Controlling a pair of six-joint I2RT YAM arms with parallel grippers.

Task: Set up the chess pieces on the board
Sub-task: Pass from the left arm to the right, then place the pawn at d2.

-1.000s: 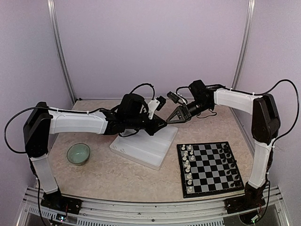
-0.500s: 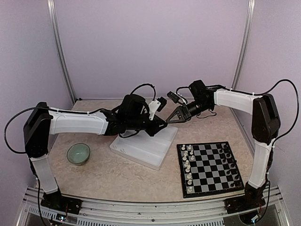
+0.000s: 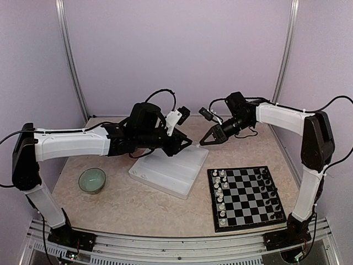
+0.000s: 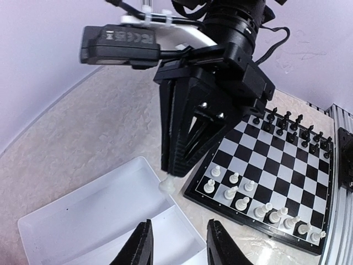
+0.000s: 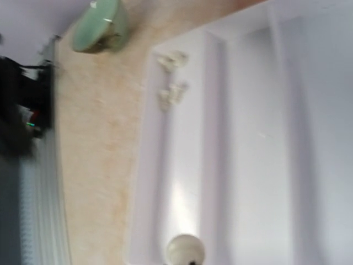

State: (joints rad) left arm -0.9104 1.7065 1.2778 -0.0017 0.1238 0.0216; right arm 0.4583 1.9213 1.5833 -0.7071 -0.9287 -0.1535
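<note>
**White piece changes claws above the tray**

White piece [image 4: 167, 185], small and round-topped, is now pinched at the very tip of the right claw [image 4: 168, 172], jaws closed tight on it. The right wrist view shows only its rounded top, at the bottom edge. Too small to tell which kind of piece it is.

1 second ago the 2 claw tips met nose to nose over the far corner of the tray [image 3: 165, 175]. Since then the right claw has shut. The left claw [image 4: 179, 243] has spread its fingers, and nothing sits between them. In the top view the tips have drawn apart and the left arm has pulled back toward its own side. The right claw hangs in the air beyond the tray's far-right corner.

Reading: the handover from left to right is done. The piece is airborne, well apart from the board [image 3: 245, 194], which lies near the right arm's base.

Board: black pieces [image 3: 268, 190] stand along its right edge. White pieces [image 3: 220, 193] stand along the left edge in 2 rows with gaps. A few pale pieces [image 5: 171, 77] lie in 1 tray compartment. A green bowl [image 3: 91, 180] sits off to the left.

Next, by my judgement, the right arm carries the piece down to an open square on the white side. The grip is at the tip only, so a slow set-down suits.
</note>
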